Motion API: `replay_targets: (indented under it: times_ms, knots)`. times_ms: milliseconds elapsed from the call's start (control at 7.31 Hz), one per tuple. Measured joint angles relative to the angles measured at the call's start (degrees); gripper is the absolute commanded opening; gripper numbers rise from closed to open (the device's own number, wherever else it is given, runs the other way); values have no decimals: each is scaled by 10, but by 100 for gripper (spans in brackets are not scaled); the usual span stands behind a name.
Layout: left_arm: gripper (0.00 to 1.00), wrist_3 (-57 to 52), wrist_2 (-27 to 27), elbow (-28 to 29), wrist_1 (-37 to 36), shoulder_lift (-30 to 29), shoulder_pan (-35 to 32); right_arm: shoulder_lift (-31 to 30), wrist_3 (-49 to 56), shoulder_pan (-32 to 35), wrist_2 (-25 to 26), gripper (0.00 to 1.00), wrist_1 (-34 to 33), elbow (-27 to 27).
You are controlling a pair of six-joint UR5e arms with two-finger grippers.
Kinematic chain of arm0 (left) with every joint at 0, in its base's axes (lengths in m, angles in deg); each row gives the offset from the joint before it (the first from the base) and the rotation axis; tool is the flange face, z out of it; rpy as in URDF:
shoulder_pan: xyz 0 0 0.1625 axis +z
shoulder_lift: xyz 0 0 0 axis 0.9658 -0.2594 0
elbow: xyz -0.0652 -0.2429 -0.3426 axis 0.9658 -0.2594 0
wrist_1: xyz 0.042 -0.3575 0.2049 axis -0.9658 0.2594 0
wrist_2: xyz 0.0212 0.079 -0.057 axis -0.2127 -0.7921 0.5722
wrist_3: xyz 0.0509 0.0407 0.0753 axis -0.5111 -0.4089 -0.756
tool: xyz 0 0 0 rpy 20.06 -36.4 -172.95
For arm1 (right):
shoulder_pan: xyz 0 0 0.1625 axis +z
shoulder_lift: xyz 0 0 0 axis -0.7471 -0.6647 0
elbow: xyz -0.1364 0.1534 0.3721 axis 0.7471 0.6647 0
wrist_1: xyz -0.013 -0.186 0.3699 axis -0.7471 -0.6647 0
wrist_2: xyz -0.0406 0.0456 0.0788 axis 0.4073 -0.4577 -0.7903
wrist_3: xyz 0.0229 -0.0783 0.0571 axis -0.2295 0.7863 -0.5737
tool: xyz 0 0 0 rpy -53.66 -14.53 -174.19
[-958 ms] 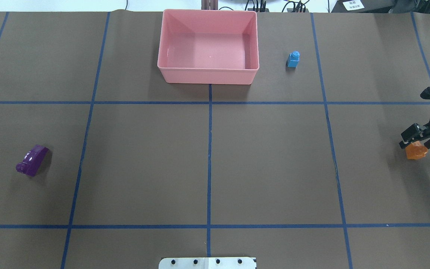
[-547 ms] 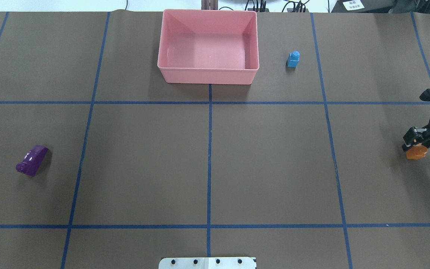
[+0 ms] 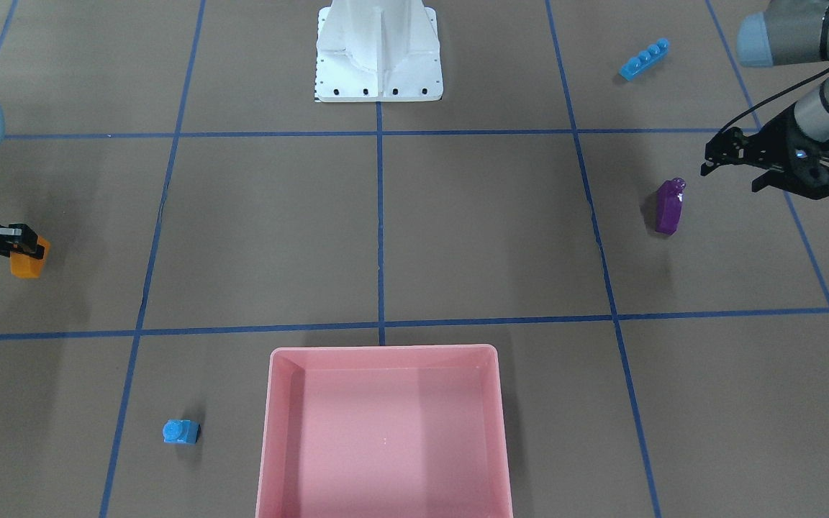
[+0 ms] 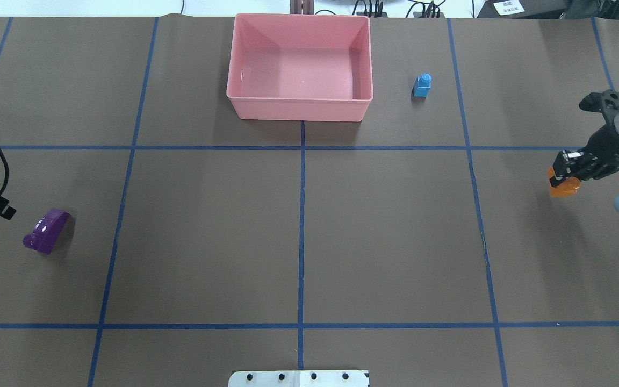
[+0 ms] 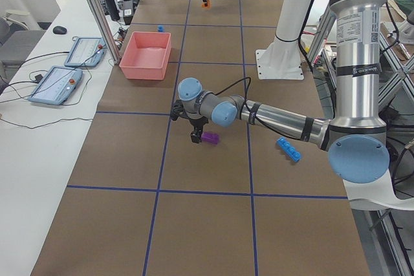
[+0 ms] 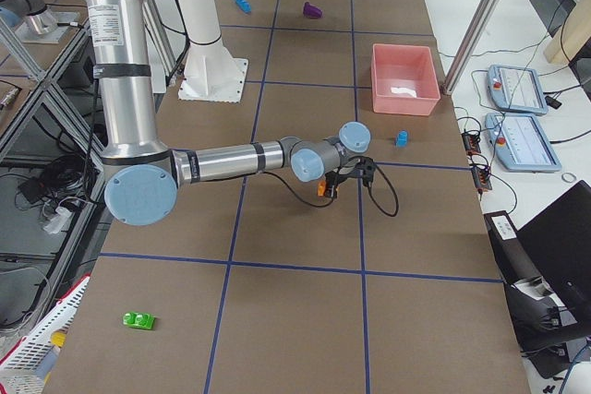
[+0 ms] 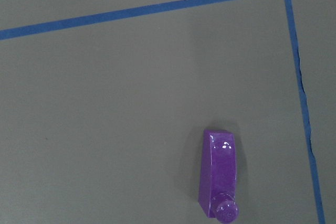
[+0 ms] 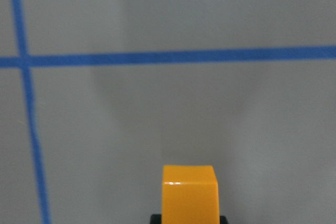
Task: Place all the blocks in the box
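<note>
My right gripper (image 4: 566,173) is shut on the orange brick (image 4: 563,188) and holds it above the table at the right; the brick also fills the bottom of the right wrist view (image 8: 189,192). My left gripper (image 3: 731,176) is open and empty, just beside the purple brick (image 3: 668,207), which lies on the table below it in the left wrist view (image 7: 220,179). The pink box (image 4: 299,99) is empty at the far middle. The light-blue one-stud brick (image 4: 422,86) stands right of it. The long blue brick (image 3: 643,60) and the green brick (image 6: 138,321) lie near the robot's side.
The white robot base (image 3: 378,54) stands at the near middle edge. Blue tape lines divide the brown table cover into squares. Tablets (image 6: 522,117) and cables lie beyond the table's far edge.
My right gripper has closed on the orange brick, lifted it and carried it left and farther from the robot. My left gripper has come into the overhead view near the purple brick.
</note>
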Motion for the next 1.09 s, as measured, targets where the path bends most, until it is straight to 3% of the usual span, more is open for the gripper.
replay_targets:
  times_ms: [411,547,821,958,1095]
  knots:
    - [94,5,-42,23,1,-8,67,203,-56,-7,7,0,-166,3]
    - [91,12,-50,29,1,-12,81,261,-89,-22,17,0,-193,23]
    - [66,25,-74,36,1,-18,102,390,-171,-61,50,0,-192,126]
    - [52,27,-78,42,1,-22,107,432,-207,-75,64,0,-158,180]
    - [12,28,-80,47,1,-26,109,462,-250,-89,85,0,-106,235]
